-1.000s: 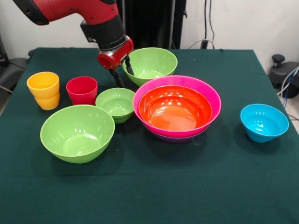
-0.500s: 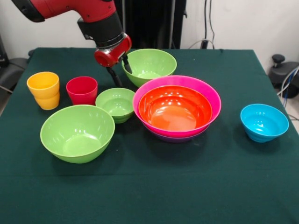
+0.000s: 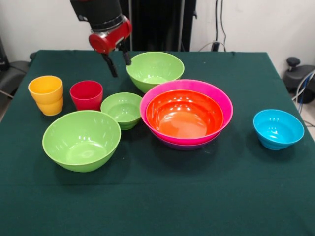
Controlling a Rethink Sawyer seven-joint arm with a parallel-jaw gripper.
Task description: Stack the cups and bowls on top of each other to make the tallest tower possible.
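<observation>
We see claw (image 3: 117,65) spread apart, empty, hanging beside rim of large green bowl (image 3: 155,70) near tabletop far edge. We judge bowl light, stiff, glossy, slippery; pinch thin rim wall. Tower (image 3: 186,114) sits mid-tabletop.

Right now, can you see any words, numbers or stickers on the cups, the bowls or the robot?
None: no word, number, label or sign can be read anywhere.
The glossy yellow plastic cup, the glossy red plastic cup, the small sky blue plastic bowl and the large hot pink plastic bowl are all plain.
The red and black end effector shows no lettering.
</observation>
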